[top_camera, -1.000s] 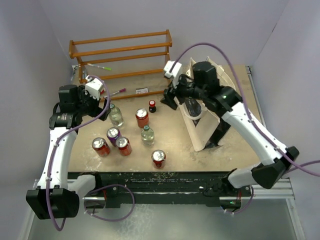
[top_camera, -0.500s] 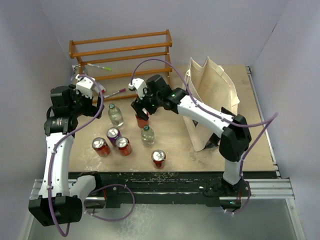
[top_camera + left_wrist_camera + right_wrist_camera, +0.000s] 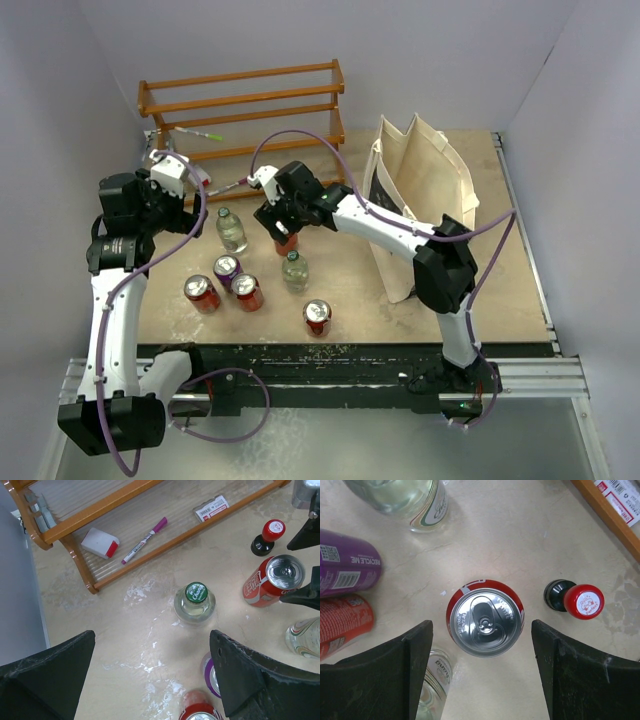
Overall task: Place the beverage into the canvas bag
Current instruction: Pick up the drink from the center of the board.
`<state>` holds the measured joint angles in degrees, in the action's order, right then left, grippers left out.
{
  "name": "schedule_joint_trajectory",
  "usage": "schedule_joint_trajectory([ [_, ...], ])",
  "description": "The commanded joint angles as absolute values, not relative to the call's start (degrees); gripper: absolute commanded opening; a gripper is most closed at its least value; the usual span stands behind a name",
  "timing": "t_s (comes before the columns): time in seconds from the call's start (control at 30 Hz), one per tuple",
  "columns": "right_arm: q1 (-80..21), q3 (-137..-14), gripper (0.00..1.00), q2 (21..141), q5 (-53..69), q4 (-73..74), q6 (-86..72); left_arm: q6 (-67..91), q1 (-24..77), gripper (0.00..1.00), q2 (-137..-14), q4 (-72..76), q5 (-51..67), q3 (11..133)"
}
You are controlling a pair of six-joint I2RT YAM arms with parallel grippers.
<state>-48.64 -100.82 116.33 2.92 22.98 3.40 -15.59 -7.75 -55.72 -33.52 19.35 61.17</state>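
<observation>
The canvas bag (image 3: 425, 190) stands open at the right of the table, cream with a black panel. Several beverages stand left of it. My right gripper (image 3: 283, 226) hangs over a red can (image 3: 286, 240), left of the bag. In the right wrist view it (image 3: 481, 642) is open, one finger on each side of the upright red can (image 3: 486, 622), not touching it. My left gripper (image 3: 182, 200) is open and empty at the far left. In the left wrist view it (image 3: 152, 680) sits above bare table, short of a green-capped clear bottle (image 3: 195, 600).
A wooden rack (image 3: 245, 110) stands at the back with a marker and small boxes. A small black bottle with a red cap (image 3: 575, 600) stands beside the red can. A purple can (image 3: 226, 268), red cans (image 3: 200, 292) (image 3: 317, 316) and a clear bottle (image 3: 294, 270) stand nearer.
My right arm has swung left from over the bag to the red can and settled above it with its fingers open. My left arm has drawn back slightly to the left.
</observation>
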Motion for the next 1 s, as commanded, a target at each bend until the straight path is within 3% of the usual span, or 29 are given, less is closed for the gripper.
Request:
schedule_joint_trajectory([
  [0.0,-48.8,-101.8,0.81,115.2,0.0,19.5,2.7,-15.5,-8.2,0.99,-54.4,-31.2,21.2,61.4],
  [0.33,-48.8,-101.8,0.78,118.3,5.4,22.0,1.8,-15.5,-8.3,0.99,-54.6,-31.2,21.4,61.6],
  [0.53,-48.8,-101.9,0.7,119.5,7.3,22.5,1.7,-15.3,-8.3,0.99,-54.8,-31.2,21.7,61.7],
  [0.7,-48.8,-102.5,0.55,119.8,7.7,22.5,1.2,-15.3,-8.3,0.99,-54.7,-31.2,22.0,61.7],
  [0.97,-48.7,-107.5,0.23,116.4,5.9,23.6,2.6,-14.5,-8.3,0.99,-55.8,-31.5,23.2,63.0],
])
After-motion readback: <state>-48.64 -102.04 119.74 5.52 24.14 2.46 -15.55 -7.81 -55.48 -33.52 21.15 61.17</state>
